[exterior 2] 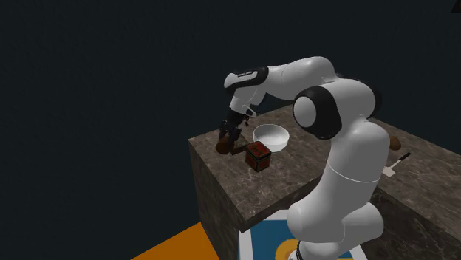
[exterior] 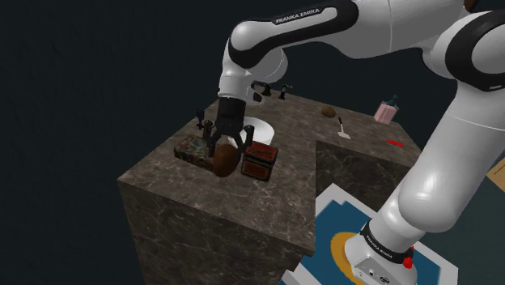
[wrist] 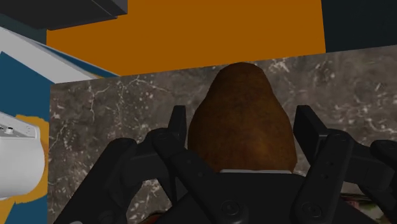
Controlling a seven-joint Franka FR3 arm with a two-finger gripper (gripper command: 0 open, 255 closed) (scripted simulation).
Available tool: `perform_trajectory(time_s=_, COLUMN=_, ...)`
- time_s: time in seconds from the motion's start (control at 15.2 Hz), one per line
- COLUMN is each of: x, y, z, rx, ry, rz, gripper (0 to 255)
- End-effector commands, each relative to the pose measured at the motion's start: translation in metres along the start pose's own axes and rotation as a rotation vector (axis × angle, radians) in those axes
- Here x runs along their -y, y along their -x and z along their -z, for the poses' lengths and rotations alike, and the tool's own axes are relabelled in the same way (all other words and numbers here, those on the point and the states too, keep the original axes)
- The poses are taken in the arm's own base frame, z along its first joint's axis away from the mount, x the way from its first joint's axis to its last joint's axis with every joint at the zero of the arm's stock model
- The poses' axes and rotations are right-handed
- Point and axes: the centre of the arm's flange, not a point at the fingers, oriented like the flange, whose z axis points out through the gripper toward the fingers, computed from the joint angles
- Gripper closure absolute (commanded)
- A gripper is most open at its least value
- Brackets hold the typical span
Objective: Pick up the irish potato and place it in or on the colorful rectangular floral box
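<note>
The pincer clasps the brown potato close by the floral box

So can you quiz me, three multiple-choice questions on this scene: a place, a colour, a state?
1. The white bowl sits: A on the marbled counter; B on the floor; C inside a box.
2. The potato is: A green; B brown; C white.
3. The gripper is: A open, empty; B shut on the bowl; C shut on the potato.
Answers: 1 A, it rests on the counter. 2 B, its skin is brown. 3 C, both fingers clasp it.
</note>
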Motion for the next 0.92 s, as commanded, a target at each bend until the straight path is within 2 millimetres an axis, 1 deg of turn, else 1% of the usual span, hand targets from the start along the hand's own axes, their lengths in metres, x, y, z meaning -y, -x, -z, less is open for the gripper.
perform_trajectory(time_s=0.0, x=-0.003, y=0.006, z=0.009, rx=0.000, ry=0.000, rz=0.000, gripper=255)
perform_trajectory(time_s=0.2, x=-0.006, y=0.014, z=0.022, rx=0.000, ry=0.000, rz=0.000, gripper=255)
perform_trajectory(time_s=0.26, x=-0.006, y=0.014, z=0.022, rx=0.000, ry=0.000, rz=0.000, gripper=255)
perform_trajectory(time_s=0.86, x=0.075, y=-0.043, z=0.087, rx=0.000, ry=0.000, rz=0.000, gripper=255)
